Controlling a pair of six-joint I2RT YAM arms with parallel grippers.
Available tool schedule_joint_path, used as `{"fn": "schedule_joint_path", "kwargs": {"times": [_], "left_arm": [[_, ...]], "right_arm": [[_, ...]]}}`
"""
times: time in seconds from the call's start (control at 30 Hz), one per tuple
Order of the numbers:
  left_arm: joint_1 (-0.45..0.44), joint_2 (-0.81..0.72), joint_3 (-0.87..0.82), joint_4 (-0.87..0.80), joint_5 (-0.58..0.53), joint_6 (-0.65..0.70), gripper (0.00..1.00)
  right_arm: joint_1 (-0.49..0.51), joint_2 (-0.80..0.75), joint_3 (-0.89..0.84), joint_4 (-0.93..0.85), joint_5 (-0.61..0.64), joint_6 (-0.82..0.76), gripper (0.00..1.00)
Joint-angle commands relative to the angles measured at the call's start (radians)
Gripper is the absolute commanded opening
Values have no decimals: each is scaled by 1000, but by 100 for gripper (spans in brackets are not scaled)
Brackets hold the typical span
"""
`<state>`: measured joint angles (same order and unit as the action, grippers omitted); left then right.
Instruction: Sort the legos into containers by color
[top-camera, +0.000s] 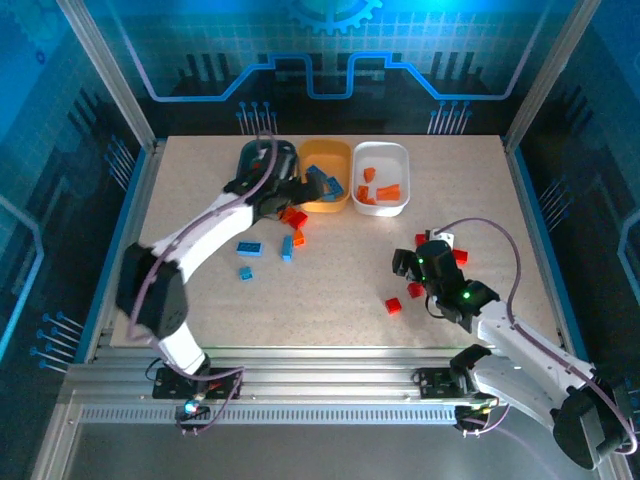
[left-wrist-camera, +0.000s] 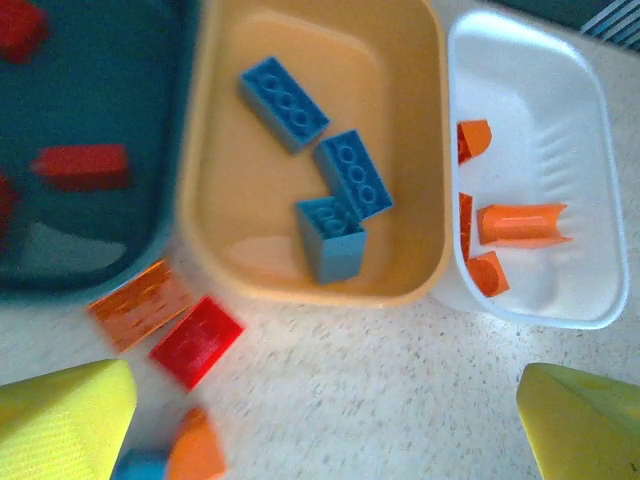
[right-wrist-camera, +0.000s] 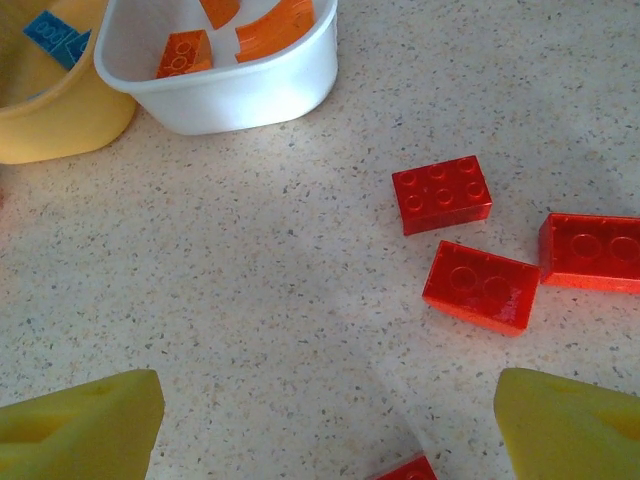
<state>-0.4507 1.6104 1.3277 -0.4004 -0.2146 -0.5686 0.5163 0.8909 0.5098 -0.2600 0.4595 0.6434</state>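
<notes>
- My left claw is wide apart and empty, just by the yellow tray, where three blue bricks lie.
- Going down here, a finger could knock the red brick and orange brick beside that tray.
- My right claw is apart too, over the table; red bricks sit just ahead.
- They lie close, so I might pinch two.
</notes>
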Motion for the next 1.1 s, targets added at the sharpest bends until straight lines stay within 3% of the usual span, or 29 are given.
{"fn": "schedule_joint_path", "kwargs": {"times": [0.0,0.1,0.33,0.53,0.8,1.07], "left_arm": [[7,-116,-183,-81,-168,-105,99],[27,-207,-346,-135,-236,-159,99],[77,-288,-588,-117,-185,-247,90],[110,-230,-649,-5,-133,-225,82],[147,-87,-611,54,-57,-149,61],[147,-111,-624,42,-60,-134,41]], "right_arm": [[2,7,5,24,-9,-10,87],[4,3,6,25,-19,-8,87],[8,0,5,27,-27,-8,87],[13,19,9,34,-41,-8,86],[16,18,9,34,-34,-10,85],[19,27,11,37,-30,-11,85]]}}
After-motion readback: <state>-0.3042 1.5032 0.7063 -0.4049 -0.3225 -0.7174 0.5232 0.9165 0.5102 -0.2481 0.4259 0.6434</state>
